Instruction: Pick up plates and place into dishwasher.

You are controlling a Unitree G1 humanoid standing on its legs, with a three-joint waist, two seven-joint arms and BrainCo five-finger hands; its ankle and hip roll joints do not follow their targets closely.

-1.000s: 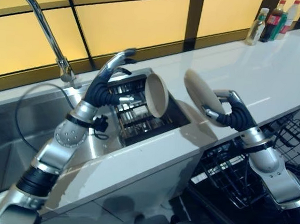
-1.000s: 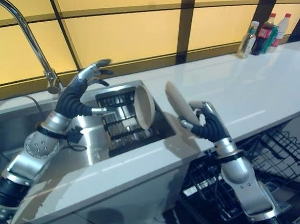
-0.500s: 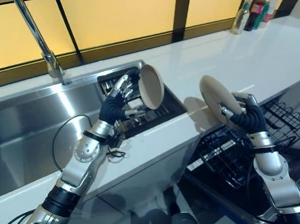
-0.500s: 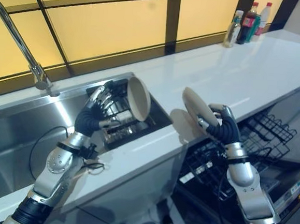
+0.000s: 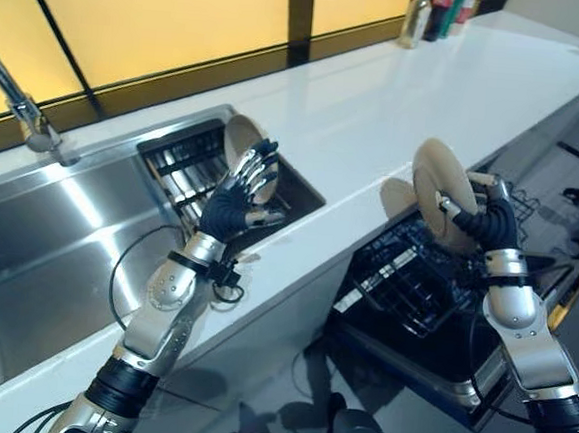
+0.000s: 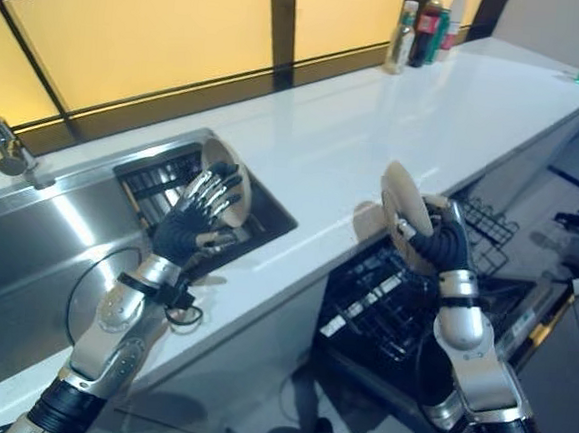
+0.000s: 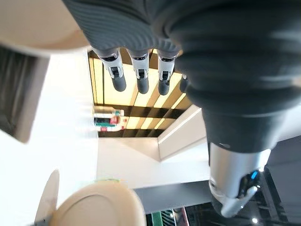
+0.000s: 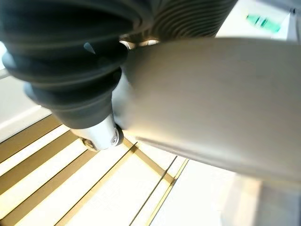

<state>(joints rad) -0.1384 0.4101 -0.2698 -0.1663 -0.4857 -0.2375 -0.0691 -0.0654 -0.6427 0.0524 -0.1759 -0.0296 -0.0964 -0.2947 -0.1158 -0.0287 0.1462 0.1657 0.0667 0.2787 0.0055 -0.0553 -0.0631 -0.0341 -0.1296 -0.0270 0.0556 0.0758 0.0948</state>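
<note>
Plates are seen in two places relative to the sink rack (image 5: pixel 188 173). One beige plate (image 5: pixel 442 188) is gripped upright at its rim by the right hand (image 5: pixel 485 220), whose fingers are curled round it; it is held well to the right of the sink rack, past the front edge of the white desk (image 5: pixel 399 105) and above the black dishwasher basket (image 5: pixel 414 287). A second plate (image 5: pixel 243 141) is stood on edge at the right end of the sink rack, leaning among its wires. The left hand (image 5: pixel 239 198) is raised just in front of that second plate with its fingers spread wide and straight, nothing being held; whether the fingertips touch the plate cannot be told. A steel sink basin (image 5: pixel 46 248) is seen left of the rack, and bottles (image 6: pixel 425 27) are stood far behind it at the back of the desk.
</note>
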